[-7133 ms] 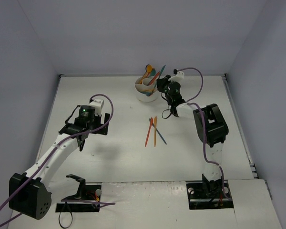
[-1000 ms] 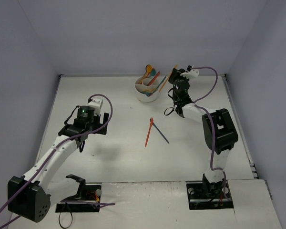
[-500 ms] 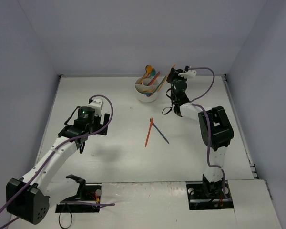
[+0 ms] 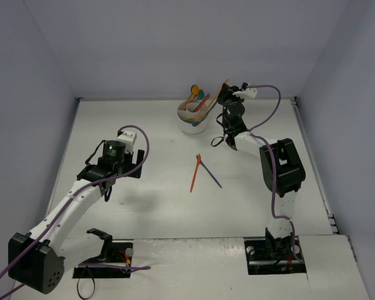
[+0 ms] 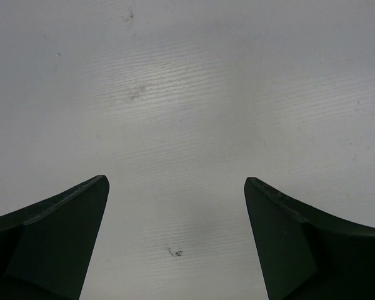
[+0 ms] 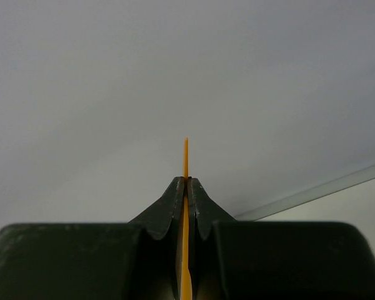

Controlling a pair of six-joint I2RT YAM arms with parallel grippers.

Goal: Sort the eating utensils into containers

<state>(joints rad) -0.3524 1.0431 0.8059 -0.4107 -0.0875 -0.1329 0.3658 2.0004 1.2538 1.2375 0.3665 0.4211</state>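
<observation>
Holding an orange utensil [image 6: 185,156] edge-on, my right gripper [image 6: 186,181] was clamped hard on it. The jaws were pressed together with only the thin strip between them, and its tip poked out past the pads. Fork, knife or spoon, I couldn't tell.

In the top view that gripper sat raised just beside the right side of the white cup [image 4: 189,127], at the far middle of the table [image 4: 144,206]. The piece was angled up above the rim, not yet in a compartment. The cup already had a bunch of orange and teal pieces [image 4: 199,97] sticking out.

Two more lay flat near the table's centre: a red-orange utensil [image 4: 194,174] and a dark blue utensil [image 4: 210,175]. They met at their far ends and fanned apart toward me; I couldn't tell which was on top.

My left gripper [image 5: 175,181] hung wide open over bare table, holding nothing, well apart from all of it.

My read on handling:
- **Material:** thin plastic, so very light, smooth and a bit springy, and hard to get under when it lies flat.
- **Grip:** I'd pinch across the handle near mid-length, because an end grip would likely let it swing.
- **Touching pair:** grab away from where they meet, or the other one gets dragged.
- **Cup:** it looked light enough to be nudged.
</observation>
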